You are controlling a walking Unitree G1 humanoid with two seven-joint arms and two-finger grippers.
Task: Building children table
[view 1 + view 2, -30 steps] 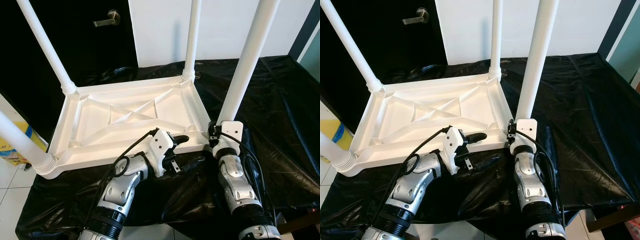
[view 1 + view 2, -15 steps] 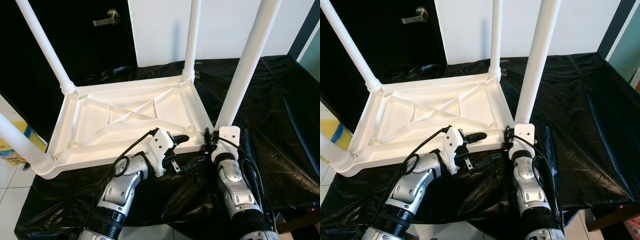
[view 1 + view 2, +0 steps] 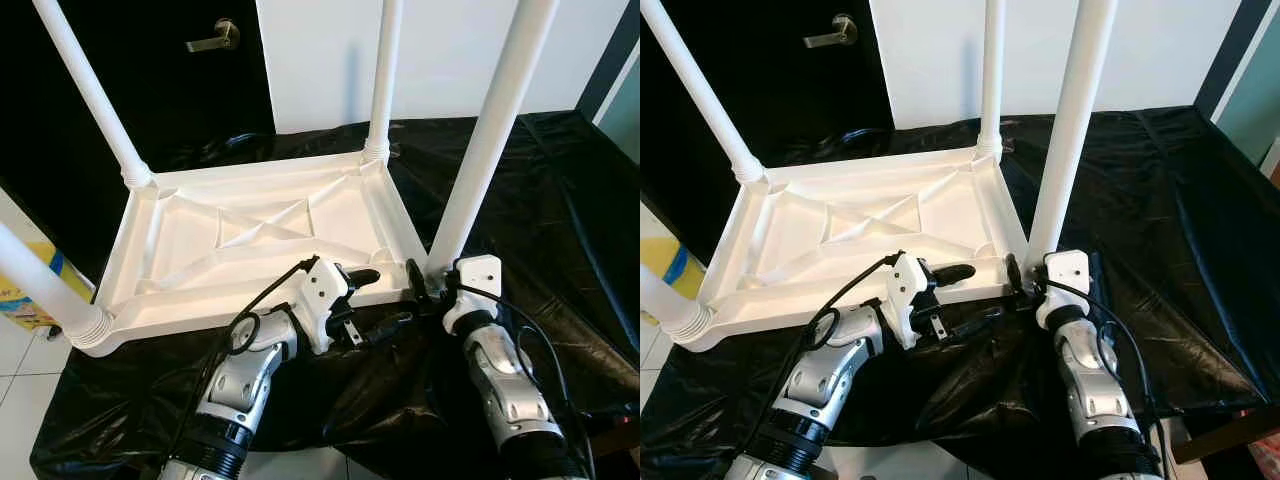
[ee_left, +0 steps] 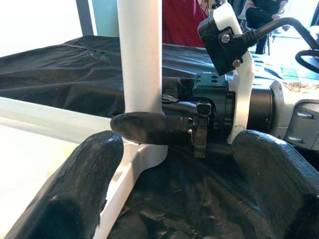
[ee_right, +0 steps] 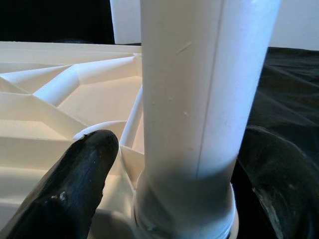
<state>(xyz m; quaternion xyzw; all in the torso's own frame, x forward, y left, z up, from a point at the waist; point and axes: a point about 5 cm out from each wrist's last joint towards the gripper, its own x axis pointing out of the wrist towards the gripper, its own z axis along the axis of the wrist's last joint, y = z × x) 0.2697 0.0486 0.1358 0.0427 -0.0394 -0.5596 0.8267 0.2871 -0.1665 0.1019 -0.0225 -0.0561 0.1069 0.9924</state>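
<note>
Right end effector [image 5: 164, 164] straddles near-right table leg [image 3: 478, 150], fingers spread.

Four upright white plastic tube legs [image 3: 480, 150] blocking corners, open ribbed white tabletop underside [image 3: 260, 230] between, bare black sheeting [image 3: 570, 200] right

- The left arm reaches forward from seven o'clock, silver forearm angled up toward one o'clock, a black cable looping over its wrist.
- The left end effector [image 3: 368, 300] has its two black fingers spread wide, one above the other, pointing toward three o'clock.
- The right arm rises from five o'clock, forearm leaning toward eleven o'clock.
- The right end effector [image 5: 184, 199] has its fingers [image 5: 65, 191] parted, one on each side of a white post.
</note>
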